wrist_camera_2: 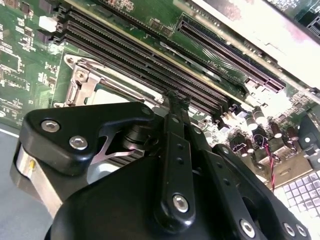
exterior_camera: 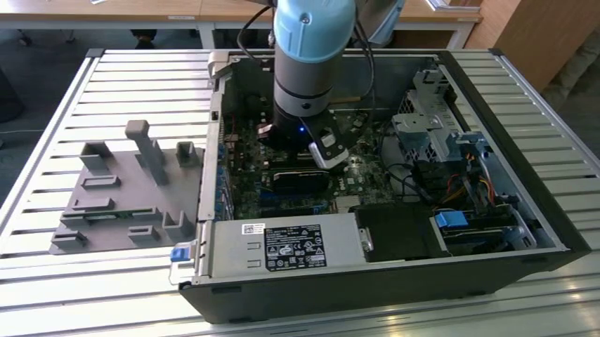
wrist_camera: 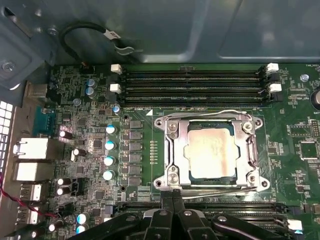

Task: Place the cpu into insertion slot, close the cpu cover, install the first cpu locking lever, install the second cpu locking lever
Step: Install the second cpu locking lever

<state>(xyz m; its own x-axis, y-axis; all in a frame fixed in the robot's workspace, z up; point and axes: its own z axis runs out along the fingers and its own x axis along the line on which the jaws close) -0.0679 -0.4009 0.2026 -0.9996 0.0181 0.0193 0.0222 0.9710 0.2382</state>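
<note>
I see the gripper down inside the open computer case, fingers pressed together with nothing between them, tips right at the 6 o'clock edge of the insertion slot in the first wrist view. The cpu is seated in the slot, pale metal top showing through the square opening. The cpu cover lies flat over it. Thin wire levers run along the 12 and 6 o'clock edges of the frame; I can't tell if they're latched.

In the second wrist view the gripper's black linkage hides most of the socket; only a corner of the cpu cover and a sliver of the cpu show past it.

In the exterior view the arm blocks the socket entirely. The power supply sits at the case's 6 o'clock edge, and a grey fixture tray lies at 9 o'clock on the slatted table.
</note>
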